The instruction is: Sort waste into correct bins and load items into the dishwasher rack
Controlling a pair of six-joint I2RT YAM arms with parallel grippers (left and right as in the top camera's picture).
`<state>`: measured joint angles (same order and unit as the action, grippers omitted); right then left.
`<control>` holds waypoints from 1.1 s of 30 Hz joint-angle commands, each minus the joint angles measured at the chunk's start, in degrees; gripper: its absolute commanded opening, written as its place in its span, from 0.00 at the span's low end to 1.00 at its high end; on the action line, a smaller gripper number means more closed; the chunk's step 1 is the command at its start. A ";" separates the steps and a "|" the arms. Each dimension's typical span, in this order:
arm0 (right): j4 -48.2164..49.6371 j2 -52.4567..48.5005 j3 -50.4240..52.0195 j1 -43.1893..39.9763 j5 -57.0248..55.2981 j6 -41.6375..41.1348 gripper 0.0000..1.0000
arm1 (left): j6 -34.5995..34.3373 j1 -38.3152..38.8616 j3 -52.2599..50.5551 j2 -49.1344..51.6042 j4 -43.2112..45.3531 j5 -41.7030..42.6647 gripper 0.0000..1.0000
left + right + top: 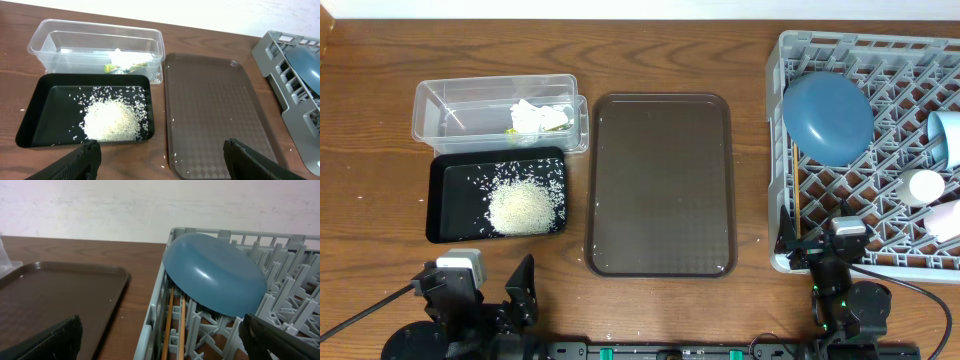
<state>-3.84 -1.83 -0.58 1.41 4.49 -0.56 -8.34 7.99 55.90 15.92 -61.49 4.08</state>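
Dark wooden table (pixel 370 120) before a pale wall (pixel 100 205), seen by three cameras.

**Overhead.** At far left, the clear tub (pixel 450 110) holds a crumpled white tissue (pixel 528 115) and a green-yellow wrapper (pixel 556 120). Just in front of it, the black tray (pixel 450 205) holds a heap of rice grains (pixel 525 207) with strays scattered around. The brown serving tray (pixel 660 180) lies between these bins and the grey rack (pixel 880 262). Only this view reaches the rack's right edge, where a light blue cup (pixel 946 135), a cream cup (pixel 923 186) and a pink cup (pixel 946 221) lie among the pegs.

**Right wrist.** This view alone separates the two chopsticks (pixel 170 320). They lie side by side along the rack's left wall, beneath the tilted blue bowl (pixel 215 275).

**Left wrist.** This view shows the tub's upright clear walls, with the wrapper lying against the tissue.

**Grippers.** The left gripper (pixel 495 285) is at the table's near edge and the right gripper (pixel 817 240) is at the rack's near left corner. Both have their jaws spread wide and hold nothing.
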 commanded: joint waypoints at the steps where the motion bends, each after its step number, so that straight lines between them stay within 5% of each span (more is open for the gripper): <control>1: -0.02 -0.17 0.26 0.48 0.24 0.83 0.99 | -0.07 0.09 -0.07 -0.17 0.09 -0.68 0.81; 33: 0.00 1.57 0.26 0.42 0.22 0.83 0.99 | -0.07 0.09 -0.20 -0.17 -0.15 -0.68 0.81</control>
<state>-3.79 -1.10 -0.58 1.41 4.49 -0.56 -8.34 7.99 55.90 15.92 -61.54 4.08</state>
